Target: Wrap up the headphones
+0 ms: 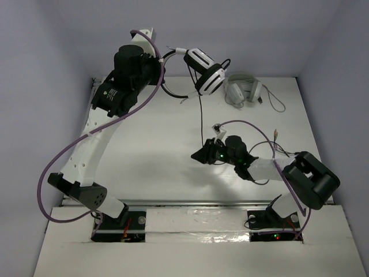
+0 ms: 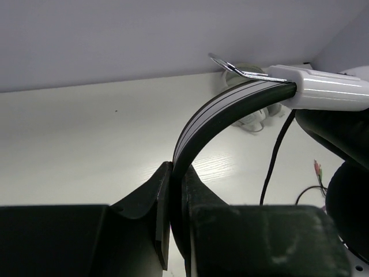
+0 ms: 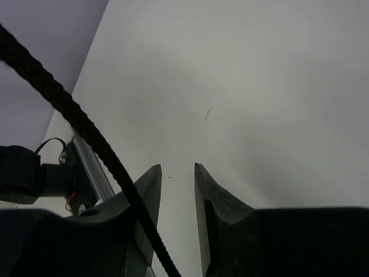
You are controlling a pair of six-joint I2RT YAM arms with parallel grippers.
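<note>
The headphones [image 1: 204, 70] hang in the air at the back of the table, with white-and-black ear cups and a thin black headband [image 2: 219, 109]. My left gripper [image 1: 165, 62] is shut on the headband, which is pinched between its fingers in the left wrist view [image 2: 177, 173]. The thin black cable [image 1: 201, 115] drops from the ear cups to my right gripper [image 1: 197, 154]. In the right wrist view the cable [image 3: 86, 133] crosses in front of the left finger [image 3: 144, 196] and runs into the gap at the bottom. The right gripper [image 3: 177, 168] is partly open and closing, with the cable between its fingers.
All-pale-grey headphones [image 1: 243, 90] with a grey cable [image 1: 277, 104] lie at the back right. A thin cable end with coloured plugs [image 1: 277, 134] lies beside the right arm. Walls stand close at the back and on both sides.
</note>
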